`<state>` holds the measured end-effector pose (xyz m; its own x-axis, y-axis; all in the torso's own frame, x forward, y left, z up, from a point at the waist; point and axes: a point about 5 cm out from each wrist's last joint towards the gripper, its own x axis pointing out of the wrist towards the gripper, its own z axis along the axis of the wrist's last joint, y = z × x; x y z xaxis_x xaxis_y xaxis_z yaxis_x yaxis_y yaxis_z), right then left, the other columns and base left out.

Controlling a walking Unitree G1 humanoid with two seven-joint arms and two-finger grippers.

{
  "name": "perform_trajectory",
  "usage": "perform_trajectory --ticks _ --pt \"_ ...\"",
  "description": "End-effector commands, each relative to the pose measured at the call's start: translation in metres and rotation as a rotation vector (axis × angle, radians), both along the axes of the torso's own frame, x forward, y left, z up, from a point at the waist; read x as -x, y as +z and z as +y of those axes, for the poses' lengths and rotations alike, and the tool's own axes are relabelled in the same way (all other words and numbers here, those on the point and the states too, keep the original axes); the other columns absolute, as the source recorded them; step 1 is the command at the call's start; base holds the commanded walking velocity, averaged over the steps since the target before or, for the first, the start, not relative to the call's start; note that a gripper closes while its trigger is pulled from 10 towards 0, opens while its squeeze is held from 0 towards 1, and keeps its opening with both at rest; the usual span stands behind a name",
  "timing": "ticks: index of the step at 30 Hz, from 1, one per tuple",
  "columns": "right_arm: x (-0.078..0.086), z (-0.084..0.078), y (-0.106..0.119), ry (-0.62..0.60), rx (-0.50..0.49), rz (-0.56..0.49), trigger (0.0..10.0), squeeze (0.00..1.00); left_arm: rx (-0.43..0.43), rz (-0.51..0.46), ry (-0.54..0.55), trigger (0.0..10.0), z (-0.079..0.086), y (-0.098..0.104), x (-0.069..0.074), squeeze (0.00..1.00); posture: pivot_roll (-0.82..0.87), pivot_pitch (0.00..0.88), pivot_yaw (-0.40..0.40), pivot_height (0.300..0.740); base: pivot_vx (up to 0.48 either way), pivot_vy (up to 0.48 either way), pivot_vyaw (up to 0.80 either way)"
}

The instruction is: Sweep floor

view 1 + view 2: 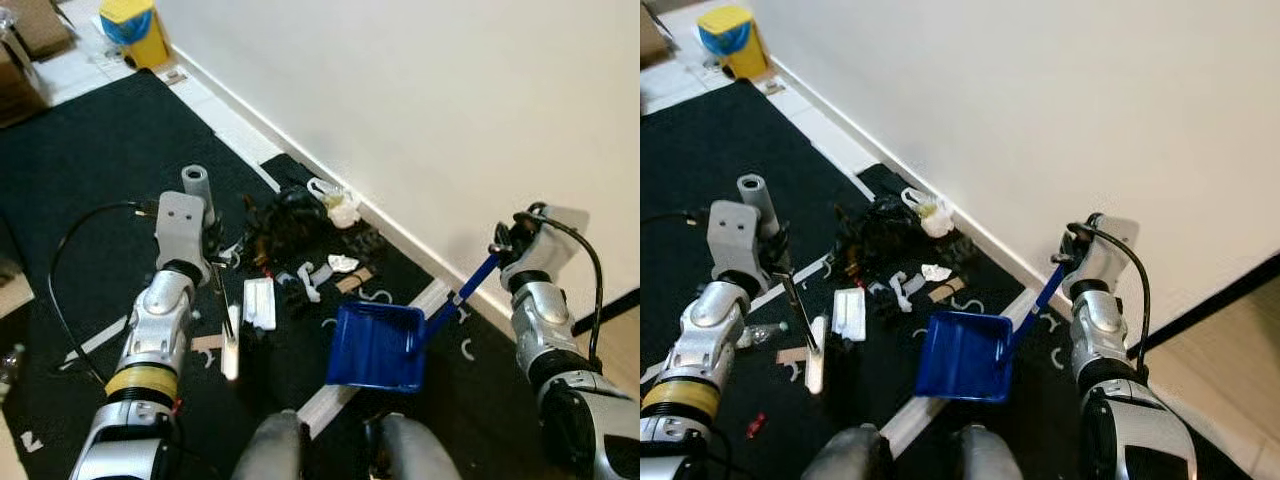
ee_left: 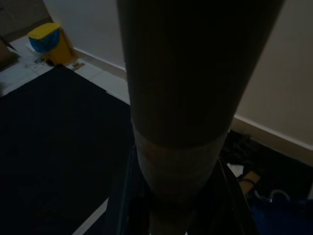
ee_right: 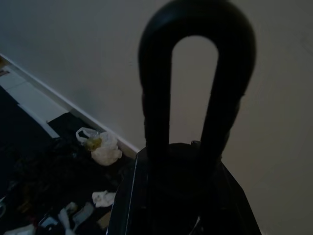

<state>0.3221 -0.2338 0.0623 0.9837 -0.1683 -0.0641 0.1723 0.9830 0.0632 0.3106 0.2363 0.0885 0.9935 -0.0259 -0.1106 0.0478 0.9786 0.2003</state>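
On the left, the broom [image 1: 228, 335] is clamped by the left gripper [image 1: 212, 243]. The rubbish [image 1: 300, 235] lies heaped by the wall and could be scattered past the dustpan [image 1: 377, 346], whose handle is pinched by the right gripper [image 1: 505, 243], if swept askew.

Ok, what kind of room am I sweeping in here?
Likely a room in a home, along a wall: black floor mats over pale tiles, a white wall with a baseboard, a yellow bin in the corner, and litter piled near the blue dustpan.
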Motion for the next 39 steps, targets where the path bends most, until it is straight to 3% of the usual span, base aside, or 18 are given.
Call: perform_trajectory --ticks 1,9,21,31,35,39 --pt "-0.002 -0.001 0.006 -0.006 0.002 -0.036 10.0 0.00 -0.013 -0.029 0.001 10.0 0.002 0.007 -0.002 0.00 0.14 0.065 -0.057 0.740 0.394 0.000 0.00" --pt "-0.002 -0.004 0.007 -0.017 0.007 -0.039 10.0 0.00 -0.001 -0.040 0.004 10.0 0.003 0.010 -0.004 0.00 0.13 0.063 -0.055 0.740 0.383 0.000 0.00" --pt "0.000 -0.008 0.006 -0.033 0.012 -0.035 10.0 0.00 0.018 -0.039 0.009 10.0 -0.004 0.011 -0.009 0.00 0.13 0.067 -0.059 0.740 0.000 -0.030 0.00" --pt "0.001 -0.010 0.006 -0.040 0.017 -0.036 10.0 0.00 -0.025 -0.036 -0.027 10.0 -0.007 0.012 -0.011 0.00 0.12 0.069 -0.056 0.740 0.000 -0.480 0.00" --pt "0.002 -0.013 0.007 -0.051 0.023 -0.038 10.0 0.00 -0.033 -0.035 -0.036 10.0 -0.007 0.012 -0.012 0.00 0.12 0.073 -0.056 0.740 0.000 0.000 0.00" --pt "0.002 -0.017 0.008 -0.065 0.028 -0.042 10.0 0.00 -0.101 -0.027 -0.050 10.0 -0.001 0.013 -0.011 0.00 0.12 0.083 -0.052 0.740 0.000 0.000 0.00"
